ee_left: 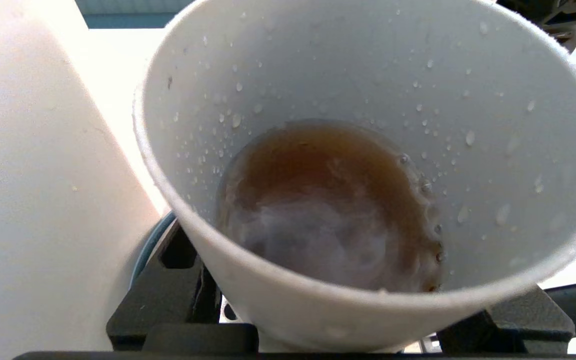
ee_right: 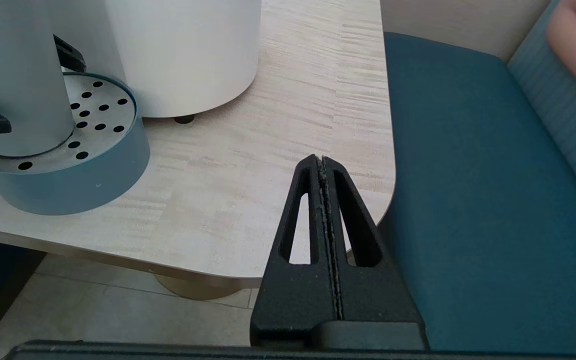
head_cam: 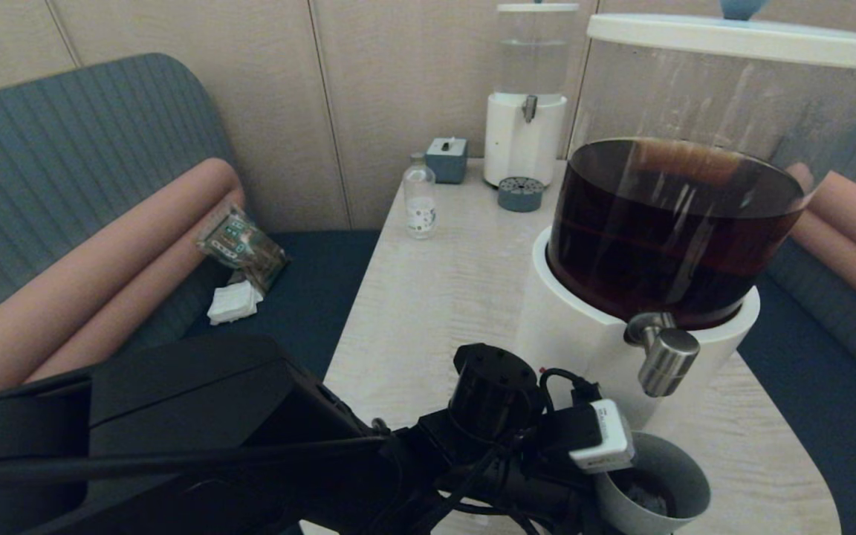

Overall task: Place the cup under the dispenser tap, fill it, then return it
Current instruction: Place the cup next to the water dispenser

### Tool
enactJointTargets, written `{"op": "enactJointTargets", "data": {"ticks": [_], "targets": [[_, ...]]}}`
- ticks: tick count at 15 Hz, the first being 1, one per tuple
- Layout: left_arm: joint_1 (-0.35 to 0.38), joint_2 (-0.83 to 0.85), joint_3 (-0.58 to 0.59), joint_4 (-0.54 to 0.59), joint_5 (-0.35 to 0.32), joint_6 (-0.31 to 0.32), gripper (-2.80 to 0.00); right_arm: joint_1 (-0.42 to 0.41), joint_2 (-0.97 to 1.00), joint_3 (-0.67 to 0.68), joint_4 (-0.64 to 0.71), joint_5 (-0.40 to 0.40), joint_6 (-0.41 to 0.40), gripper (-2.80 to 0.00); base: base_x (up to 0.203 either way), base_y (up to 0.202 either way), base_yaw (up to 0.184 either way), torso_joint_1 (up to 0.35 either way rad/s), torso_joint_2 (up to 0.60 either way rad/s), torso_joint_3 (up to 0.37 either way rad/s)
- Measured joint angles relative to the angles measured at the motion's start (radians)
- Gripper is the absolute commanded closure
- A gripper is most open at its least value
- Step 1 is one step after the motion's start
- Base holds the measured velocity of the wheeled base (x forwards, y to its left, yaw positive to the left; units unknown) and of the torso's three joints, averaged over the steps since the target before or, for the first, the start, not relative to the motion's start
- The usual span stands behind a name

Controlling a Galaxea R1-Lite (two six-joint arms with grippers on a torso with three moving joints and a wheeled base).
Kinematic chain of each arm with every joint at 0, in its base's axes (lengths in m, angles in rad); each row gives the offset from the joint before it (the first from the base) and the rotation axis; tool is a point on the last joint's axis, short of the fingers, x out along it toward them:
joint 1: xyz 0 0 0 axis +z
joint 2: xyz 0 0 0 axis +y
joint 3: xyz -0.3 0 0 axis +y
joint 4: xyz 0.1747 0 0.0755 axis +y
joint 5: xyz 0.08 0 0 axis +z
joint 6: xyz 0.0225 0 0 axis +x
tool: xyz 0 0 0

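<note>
The grey cup point(head_cam: 658, 483) stands below the steel dispenser tap point(head_cam: 666, 360) of the big white-based dispenser with the dark brown tank point(head_cam: 666, 223). In the right wrist view the cup point(ee_right: 13, 75) rests on a perforated blue-grey drip tray point(ee_right: 98, 120). My left gripper point(ee_left: 343, 325) is shut on the cup, one black finger point(ee_left: 168, 285) on each side. A shallow pool of brown liquid point(ee_left: 328, 200) lies at the bottom, with droplets on the inner wall. No stream falls from the tap. My right gripper point(ee_right: 322, 162) is shut and empty, hanging off the table's near right corner.
At the back of the table stand a smaller clear-tank dispenser point(head_cam: 528, 96), its drip tray point(head_cam: 521, 195), a glass bottle point(head_cam: 420, 195) and a small blue-grey box point(head_cam: 446, 160). A snack packet point(head_cam: 241, 245) and tissue point(head_cam: 233, 303) lie on the left sofa. A blue seat point(ee_right: 468, 200) borders the table's right edge.
</note>
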Motion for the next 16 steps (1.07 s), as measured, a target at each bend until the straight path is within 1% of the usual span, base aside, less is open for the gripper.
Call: {"op": "enactJointTargets", "data": {"ticks": [1,3,6,9,12,14,16], "targets": [[0.000,-0.005,0.004,0.001,0.009,-0.006,0.00,0.000,0.000,0.000,0.000,0.000,0.000,0.00,0.000,0.000,0.000,0.000,0.00,0.000],[0.000,-0.024,0.021,-0.017,0.020,-0.040,0.00,0.000,0.000,0.000,0.000,0.000,0.000,0.00,0.000,0.000,0.000,0.000,0.00,0.000],[0.000,-0.067,0.070,-0.034,0.037,-0.071,0.00,-0.001,0.000,0.000,0.000,0.000,0.000,0.00,0.000,0.000,0.000,0.000,0.00,0.000],[0.013,-0.129,0.145,-0.036,0.056,-0.081,0.00,0.000,0.000,0.000,0.000,0.000,0.000,0.00,0.000,0.000,0.000,0.000,0.00,0.000],[0.059,-0.199,0.219,-0.036,0.064,-0.088,0.00,0.000,0.000,0.000,0.000,0.000,0.000,0.00,0.000,0.000,0.000,0.000,0.00,0.000],[0.101,-0.242,0.269,-0.036,0.091,-0.088,0.00,-0.001,0.000,0.000,0.000,0.000,0.000,0.00,0.000,0.000,0.000,0.000,0.00,0.000],[0.150,-0.288,0.314,-0.037,0.095,-0.088,0.00,-0.001,0.000,0.000,0.000,0.000,0.000,0.00,0.000,0.000,0.000,0.000,0.00,0.000]]}}
